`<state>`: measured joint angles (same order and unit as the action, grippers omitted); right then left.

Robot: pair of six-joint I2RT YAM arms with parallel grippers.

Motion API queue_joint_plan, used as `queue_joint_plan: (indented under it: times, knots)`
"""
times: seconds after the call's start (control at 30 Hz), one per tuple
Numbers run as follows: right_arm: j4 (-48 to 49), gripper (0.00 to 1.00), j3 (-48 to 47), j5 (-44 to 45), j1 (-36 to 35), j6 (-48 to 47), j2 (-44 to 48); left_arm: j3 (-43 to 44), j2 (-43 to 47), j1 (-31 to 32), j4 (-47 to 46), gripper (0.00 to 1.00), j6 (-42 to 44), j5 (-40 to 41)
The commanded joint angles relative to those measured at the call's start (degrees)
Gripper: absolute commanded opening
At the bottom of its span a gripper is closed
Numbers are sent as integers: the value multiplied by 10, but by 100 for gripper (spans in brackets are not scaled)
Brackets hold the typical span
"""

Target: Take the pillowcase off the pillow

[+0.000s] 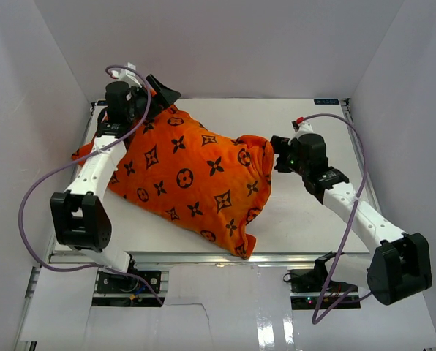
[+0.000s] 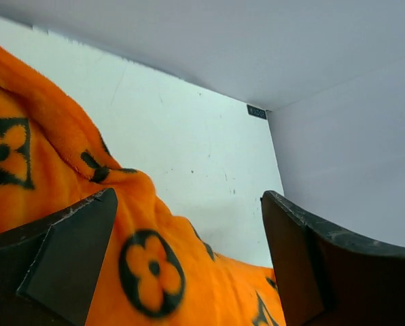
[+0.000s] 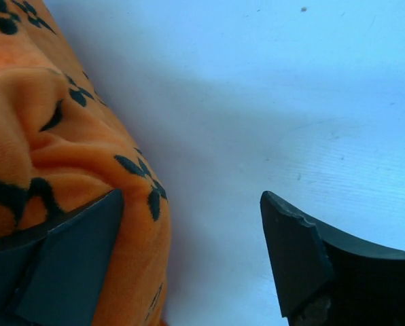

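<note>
The orange pillowcase (image 1: 196, 175) with black flower and star motifs lies plump and slanted across the white table. The white pillow is hidden inside it. My left gripper (image 1: 162, 92) is open above the pillowcase's far left corner. In the left wrist view the orange fabric (image 2: 53, 156) fills the space under the left finger and reaches between the jaws of the gripper (image 2: 189, 198). My right gripper (image 1: 279, 154) is open at the pillowcase's right end. In the right wrist view the fabric (image 3: 46, 136) lies by the left finger, with bare table between the jaws of the gripper (image 3: 192, 197).
The white table (image 1: 313, 205) is boxed in by white walls at the left, back and right (image 1: 393, 88). Purple cables loop off both arms. A fold of orange cloth lies at the table's front edge (image 1: 246, 248).
</note>
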<state>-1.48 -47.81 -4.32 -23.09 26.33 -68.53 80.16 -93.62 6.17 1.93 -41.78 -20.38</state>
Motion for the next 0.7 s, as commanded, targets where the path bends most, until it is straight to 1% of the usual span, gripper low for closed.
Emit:
queue_joint_plan:
  times: [0.0, 0.03, 0.1, 0.13, 0.17, 0.2, 0.23, 0.27, 0.3, 0.33, 0.37, 0.4, 0.47, 0.5, 0.53, 0.57, 0.6, 0.67]
  knots:
    - [5, 89, -56, -31, 9, -15, 23, 44, 81, -2, 69, 98, 77, 0]
    - [-25, 90, -67, -17, 10, -18, 26, 47, 92, 0, 102, 98, 82, 7]
    - [-46, 95, -90, -6, 13, -24, 37, 29, 139, 7, 132, 98, 97, 44]
    - [-57, 96, -95, -3, 14, -25, 43, 12, 159, 10, 134, 98, 100, 62]
    - [-61, 98, -98, -3, 14, -26, 58, -34, 200, 12, 134, 98, 101, 79]
    - [-63, 97, -98, -5, 14, -25, 66, -59, 220, 12, 136, 98, 101, 114]
    - [-75, 94, -99, -13, 14, -26, 79, -83, 235, 12, 136, 98, 102, 129]
    - [-84, 92, -102, -16, 14, -30, 84, -129, 260, 12, 139, 98, 103, 144]
    - [-91, 92, -102, -20, 14, -36, 90, -147, 270, 12, 152, 98, 103, 177]
    - [-92, 92, -95, -32, 13, -44, 108, -162, 277, 12, 161, 98, 98, 194]
    - [-92, 92, -89, -39, 14, -55, 118, -197, 285, 13, 163, 98, 94, 216]
    - [-92, 92, -83, -41, 13, -71, 127, -218, 303, 12, 151, 98, 93, 222]
    - [-100, 93, -77, -46, 13, -80, 151, -268, 317, 13, 136, 98, 69, 207]
    - [-101, 93, -77, -72, 13, -84, 157, -283, 327, 13, 116, 98, 58, 182]
    - [-104, 93, -78, -89, 13, -82, 161, -300, 332, 13, 100, 98, 50, 133]
    - [-105, 94, -77, -110, 12, -78, 161, -314, 332, 15, 92, 98, 45, 120]
    - [-102, 95, -75, -143, 2, -73, 161, -330, 332, 19, 91, 97, 49, 118]
    - [-84, 95, -41, -171, -31, -66, 159, -340, 333, 31, 98, 96, 64, 144]
